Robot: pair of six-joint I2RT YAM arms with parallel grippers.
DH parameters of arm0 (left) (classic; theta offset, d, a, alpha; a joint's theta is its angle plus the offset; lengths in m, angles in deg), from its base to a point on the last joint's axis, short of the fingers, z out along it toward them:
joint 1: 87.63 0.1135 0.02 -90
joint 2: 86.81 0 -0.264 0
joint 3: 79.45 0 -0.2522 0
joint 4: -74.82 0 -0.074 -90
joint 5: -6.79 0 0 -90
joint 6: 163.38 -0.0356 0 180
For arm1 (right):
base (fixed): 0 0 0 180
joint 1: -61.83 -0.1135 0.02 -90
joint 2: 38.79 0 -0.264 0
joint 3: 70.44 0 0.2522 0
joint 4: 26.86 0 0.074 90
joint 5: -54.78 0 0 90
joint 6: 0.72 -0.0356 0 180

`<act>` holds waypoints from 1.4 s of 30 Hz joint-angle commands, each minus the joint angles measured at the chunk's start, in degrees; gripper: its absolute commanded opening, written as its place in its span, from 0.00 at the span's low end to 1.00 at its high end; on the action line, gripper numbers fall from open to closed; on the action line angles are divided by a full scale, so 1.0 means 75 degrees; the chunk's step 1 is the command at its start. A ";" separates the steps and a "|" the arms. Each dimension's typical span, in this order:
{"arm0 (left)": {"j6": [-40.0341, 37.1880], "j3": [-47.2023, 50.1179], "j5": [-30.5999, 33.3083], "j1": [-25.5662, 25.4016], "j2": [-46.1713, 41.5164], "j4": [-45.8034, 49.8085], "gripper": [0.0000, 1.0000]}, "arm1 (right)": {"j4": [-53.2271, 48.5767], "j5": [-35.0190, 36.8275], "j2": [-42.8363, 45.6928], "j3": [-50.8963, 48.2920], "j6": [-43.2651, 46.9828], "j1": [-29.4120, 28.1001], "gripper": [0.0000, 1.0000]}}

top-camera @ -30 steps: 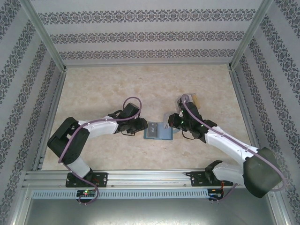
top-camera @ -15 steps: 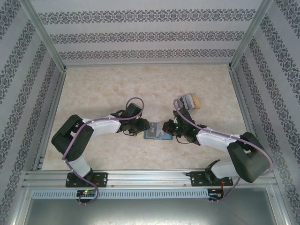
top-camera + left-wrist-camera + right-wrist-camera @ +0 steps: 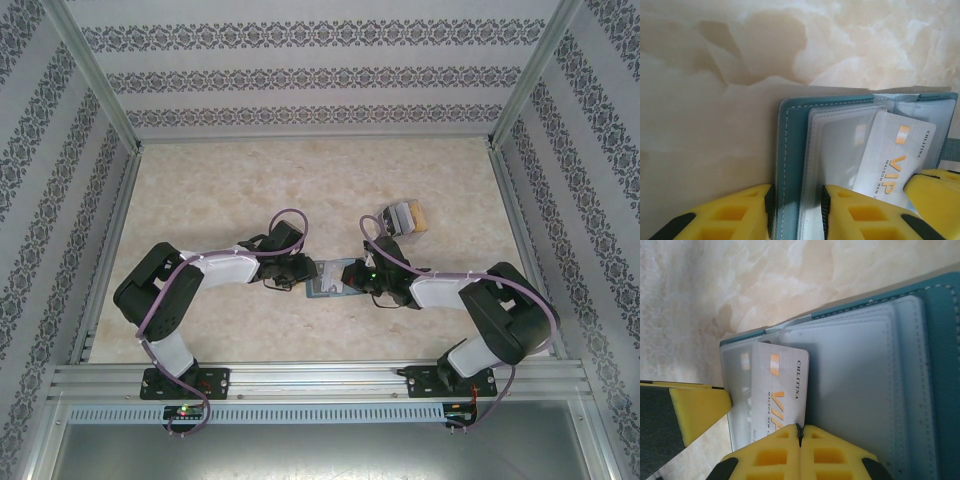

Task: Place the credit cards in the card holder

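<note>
While the left gripper (image 3: 797, 212) straddles the teal edge of the card holder (image 3: 790, 150) at mid-table — clamping or bracing, I cannot tell — the right gripper (image 3: 799, 442), clenched on a whitish card (image 3: 782, 385), holds it at the mouth of a clear pocket (image 3: 737, 405); insertion seems underway, needing a straight push.

The upper half of the table (image 3: 300, 180) is left mostly bare, and wide passage is offered there and down the left side. The centre is blocked by the card holder (image 3: 335, 283), hemmed in from the left by the left gripper (image 3: 314, 272), its jaws parted astride the cover's edge, and from the right by the right gripper (image 3: 359, 276), which is closed on a whitish card (image 3: 777, 390). Right of centre, a small pile of cards (image 3: 402, 217) is set just above the right arm (image 3: 450, 292). The sides are closed off by patterned walls (image 3: 60, 150).
</note>
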 commanded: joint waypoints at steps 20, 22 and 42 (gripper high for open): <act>-0.0257 -0.0285 0.0066 -0.0124 0.0308 0.0081 0.33 | -0.1201 -0.0883 -0.1081 0.1361 0.0918 -0.0031 0.14; -0.0255 -0.0268 0.0134 -0.0124 0.0260 0.0113 0.34 | -0.1879 -0.0569 -0.0788 0.1473 0.1191 0.0029 0.16; -0.0378 -0.0359 0.0165 -0.0124 0.0217 0.0154 0.32 | -0.3443 -0.0365 -0.1419 0.2932 0.2024 -0.0045 0.09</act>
